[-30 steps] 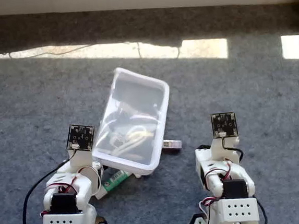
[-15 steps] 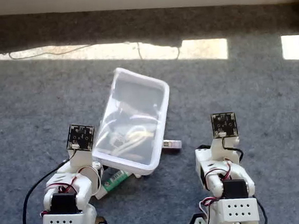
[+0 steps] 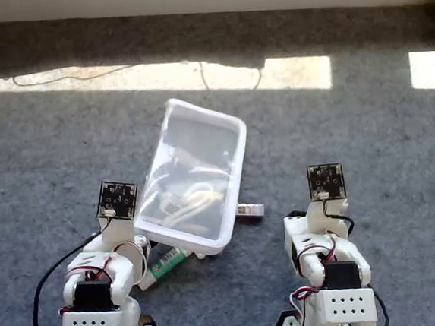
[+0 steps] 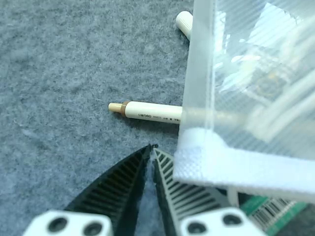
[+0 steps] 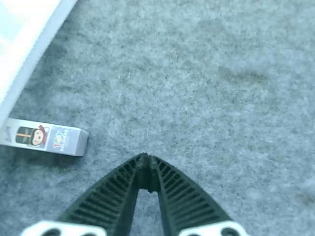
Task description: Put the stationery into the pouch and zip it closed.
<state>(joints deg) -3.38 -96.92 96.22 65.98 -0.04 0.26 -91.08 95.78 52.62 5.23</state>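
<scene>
Clear plastic pouch (image 3: 195,172) lies on the grey carpet (image 3: 367,134) just by your left pincer (image 4: 151,148) — some things are inside. That pincer and your right pincer (image 5: 145,160) are closed, holding nothing. Open the left one wide, then grip the white pen (image 4: 152,112) poking out at the pouch's edge.

Clear pouch (image 3: 195,182); grey carpet (image 3: 368,142)
</scene>
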